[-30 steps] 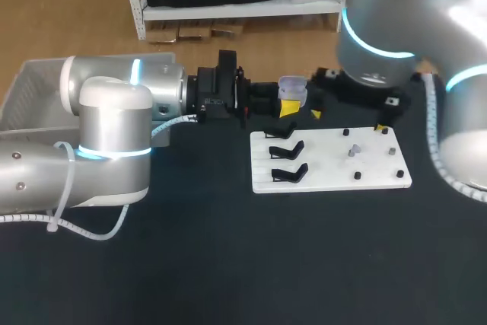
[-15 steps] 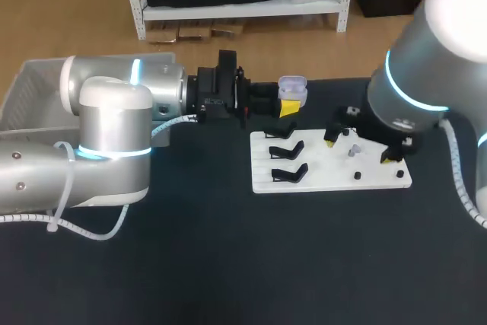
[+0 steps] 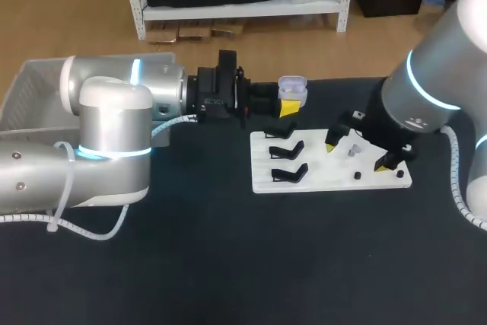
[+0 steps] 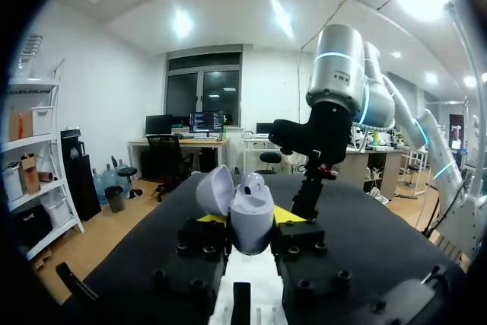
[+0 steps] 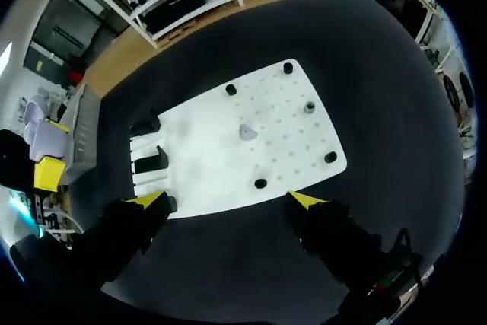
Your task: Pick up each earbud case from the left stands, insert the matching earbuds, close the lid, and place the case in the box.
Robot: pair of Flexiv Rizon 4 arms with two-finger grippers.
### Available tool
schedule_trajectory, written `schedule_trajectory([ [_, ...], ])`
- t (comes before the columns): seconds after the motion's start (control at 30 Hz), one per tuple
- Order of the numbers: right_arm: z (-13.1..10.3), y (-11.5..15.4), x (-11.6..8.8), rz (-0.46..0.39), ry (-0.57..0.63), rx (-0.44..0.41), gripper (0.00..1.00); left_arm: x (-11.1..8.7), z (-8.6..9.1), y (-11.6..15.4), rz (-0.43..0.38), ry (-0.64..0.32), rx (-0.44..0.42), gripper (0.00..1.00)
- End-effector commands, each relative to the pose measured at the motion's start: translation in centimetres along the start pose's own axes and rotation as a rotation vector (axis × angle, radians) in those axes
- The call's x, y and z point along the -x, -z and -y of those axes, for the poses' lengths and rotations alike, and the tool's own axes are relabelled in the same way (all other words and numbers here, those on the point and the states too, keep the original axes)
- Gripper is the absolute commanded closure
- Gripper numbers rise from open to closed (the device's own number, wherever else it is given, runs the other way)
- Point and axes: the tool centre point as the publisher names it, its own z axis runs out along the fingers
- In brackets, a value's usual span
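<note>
My left gripper (image 3: 288,107) is shut on a pale lilac earbud case (image 3: 292,90), held above the table behind the white board (image 3: 335,178). In the left wrist view the case (image 4: 252,218) sits between the yellow tips with its lid (image 4: 216,192) open and one earbud (image 4: 251,183) showing inside. My right gripper (image 3: 358,151) hangs open over the board's right half. In the right wrist view a grey earbud (image 5: 247,132) lies on the board (image 5: 221,165) ahead of the open right gripper (image 5: 228,199).
Three black stands (image 3: 287,161) occupy the board's left side, with small black pegs (image 3: 357,176) and a grey post (image 5: 309,106) on its right part. A grey bin (image 3: 30,85) sits at the table's far left behind my left arm.
My right arm has swung from beside the held case out over the board's right half. The left arm and the case have not moved.
</note>
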Motion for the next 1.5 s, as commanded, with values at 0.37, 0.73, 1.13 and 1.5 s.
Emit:
schedule_trajectory([
  [0.37,1.6,-3.2,1.9,0.066,-0.057,-0.031,0.0,-0.2,0.1,0.0,0.008,-0.005,0.005,1.0],
  [0.73,1.7,-4.6,3.7,0.054,-0.001,-0.029,0.25,-0.2,0.1,0.0,0.008,-0.005,0.005,1.0],
  [1.13,2.2,-5.5,4.7,0.039,-0.001,-0.029,0.54,-0.2,0.1,0.0,0.008,-0.005,0.005,1.0],
  [1.5,2.0,-6.1,5.0,0.019,0.033,-0.025,0.6,-0.2,0.1,0.0,0.008,-0.005,0.005,1.0],
])
